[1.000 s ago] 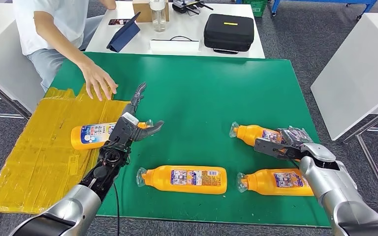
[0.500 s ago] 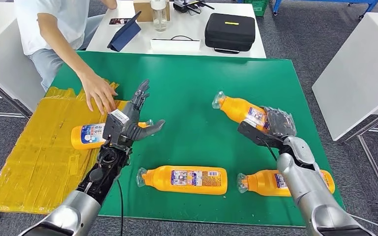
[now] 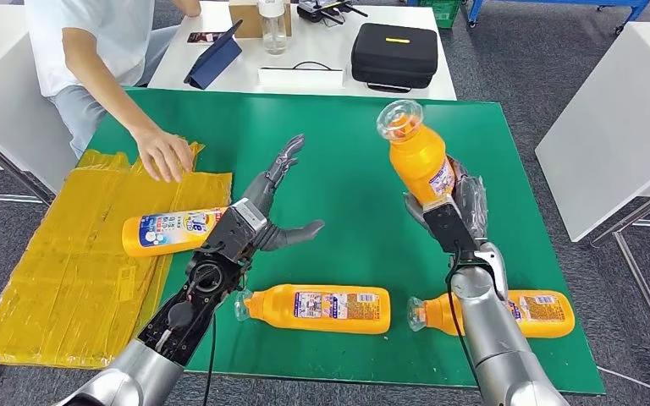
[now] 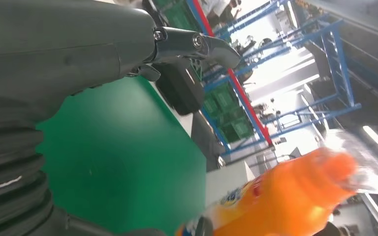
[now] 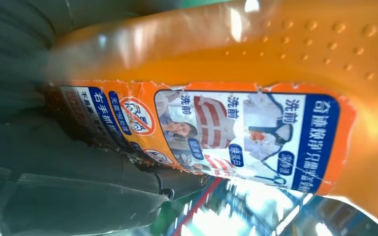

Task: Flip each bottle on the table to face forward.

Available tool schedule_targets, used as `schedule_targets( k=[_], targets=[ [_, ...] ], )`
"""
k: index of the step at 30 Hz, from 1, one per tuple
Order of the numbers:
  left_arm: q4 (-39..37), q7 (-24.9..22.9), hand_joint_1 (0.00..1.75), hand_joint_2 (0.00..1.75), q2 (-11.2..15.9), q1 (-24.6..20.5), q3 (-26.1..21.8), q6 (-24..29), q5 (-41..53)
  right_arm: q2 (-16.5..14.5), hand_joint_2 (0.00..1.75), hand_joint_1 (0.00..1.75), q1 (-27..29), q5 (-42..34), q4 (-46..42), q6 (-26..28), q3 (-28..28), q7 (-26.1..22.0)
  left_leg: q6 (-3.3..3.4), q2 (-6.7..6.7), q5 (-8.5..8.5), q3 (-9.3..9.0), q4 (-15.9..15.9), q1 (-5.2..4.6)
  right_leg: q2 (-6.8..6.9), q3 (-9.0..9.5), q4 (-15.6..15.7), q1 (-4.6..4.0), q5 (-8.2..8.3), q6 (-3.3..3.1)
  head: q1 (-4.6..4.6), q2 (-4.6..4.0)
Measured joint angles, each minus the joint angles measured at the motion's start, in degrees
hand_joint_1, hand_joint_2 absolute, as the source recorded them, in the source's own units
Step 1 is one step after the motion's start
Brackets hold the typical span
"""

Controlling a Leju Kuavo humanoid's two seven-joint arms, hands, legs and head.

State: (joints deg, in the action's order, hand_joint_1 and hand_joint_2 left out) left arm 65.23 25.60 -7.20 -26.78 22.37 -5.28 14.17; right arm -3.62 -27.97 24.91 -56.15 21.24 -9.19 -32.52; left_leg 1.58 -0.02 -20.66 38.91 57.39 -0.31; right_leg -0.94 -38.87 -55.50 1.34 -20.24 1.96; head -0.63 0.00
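Note:
My right hand (image 3: 453, 211) grips an orange bottle (image 3: 417, 156) lifted above the green table (image 3: 347, 152), its clear cap end raised and tilted toward the far side; the right wrist view shows that bottle's (image 5: 256, 98) printed label close up. My left hand (image 3: 262, 220) hovers open over the table's middle, fingers spread, and the held bottle (image 4: 285, 196) appears blurred beyond it in the left wrist view. Three orange bottles lie on their sides: one (image 3: 173, 230) on the yellow sheet (image 3: 68, 262), one (image 3: 317, 307) near the front centre, one (image 3: 508, 311) at the front right.
A person sits at the far left with a hand (image 3: 162, 152) resting on the yellow sheet's far edge. Behind the green table stands a white table (image 3: 220, 72) with a black case (image 3: 393, 55), a tablet (image 3: 213, 61) and a clear bottle (image 3: 272, 25). Another white table (image 3: 618, 118) stands to the right.
My right hand has lifted its bottle off the table and swung it upright, cap end up. My left hand has moved right toward the table's middle. The person's hand drew back slightly.

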Motion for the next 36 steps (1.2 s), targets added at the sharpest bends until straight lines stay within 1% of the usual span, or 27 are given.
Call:
schedule_targets(
  k=[3,6,15,19,24,30,36],
  targets=[
    [0.1,0.1,0.00,1.75,0.0,0.0,0.6,-0.8,-1.1,-1.1,1.75,1.75,0.1,-4.7,-0.6,-5.1,0.0,-1.8,-0.01,0.02,0.01,0.00,0.0,0.01,-0.01,-0.01,0.0,-0.01,0.01,-0.01,-0.01,0.00],
    [0.6,-0.1,0.00,1.75,0.0,0.1,1.4,-1.4,-1.5,-2.4,1.75,1.75,0.1,-6.7,-0.7,-7.7,-0.4,-2.7,-0.01,0.01,0.01,0.00,0.0,0.02,0.00,-0.01,0.0,-0.01,0.00,-0.02,-0.01,0.00],
    [0.7,-1.1,0.00,1.75,-0.4,-0.3,3.1,-2.6,-3.9,-6.5,1.75,1.75,-0.8,-8.8,2.3,-10.0,-4.9,-4.7,-0.01,0.01,0.00,0.01,0.0,0.01,0.00,-0.02,0.0,0.00,-0.01,-0.03,0.00,0.00],
    [0.0,-1.4,0.00,1.75,-0.4,-0.8,3.1,-3.0,-5.4,-8.2,1.75,1.75,-0.9,-8.1,3.7,-10.6,-7.5,-4.9,-0.02,0.02,0.01,0.00,0.0,0.02,0.00,-0.03,0.0,-0.01,-0.01,-0.03,0.00,0.00],
    [-1.2,-1.6,0.00,1.75,-0.4,-1.6,3.1,-3.5,-6.6,-9.4,1.75,1.75,-1.2,-6.8,5.2,-11.6,-10.2,-4.5,-0.02,0.02,0.01,0.01,0.0,0.02,0.00,-0.03,0.0,-0.01,-0.01,-0.04,0.02,0.00],
    [-3.4,-1.8,0.00,1.75,-0.7,-2.6,3.0,-3.5,-8.6,-11.4,1.75,1.75,-1.6,-4.8,10.1,-13.4,-15.4,-4.6,-0.02,0.00,0.02,0.01,0.0,0.03,0.00,-0.05,0.0,-0.01,-0.02,-0.04,0.01,0.00],
    [-6.3,-1.5,0.00,1.75,-0.7,-2.7,2.3,-4.0,-10.2,-12.0,1.75,1.75,-3.1,-6.0,14.6,-15.0,-18.1,-4.6,-0.03,0.03,0.02,0.01,0.0,0.02,-0.01,-0.05,0.0,0.00,-0.02,-0.04,0.01,0.00]
  ],
)
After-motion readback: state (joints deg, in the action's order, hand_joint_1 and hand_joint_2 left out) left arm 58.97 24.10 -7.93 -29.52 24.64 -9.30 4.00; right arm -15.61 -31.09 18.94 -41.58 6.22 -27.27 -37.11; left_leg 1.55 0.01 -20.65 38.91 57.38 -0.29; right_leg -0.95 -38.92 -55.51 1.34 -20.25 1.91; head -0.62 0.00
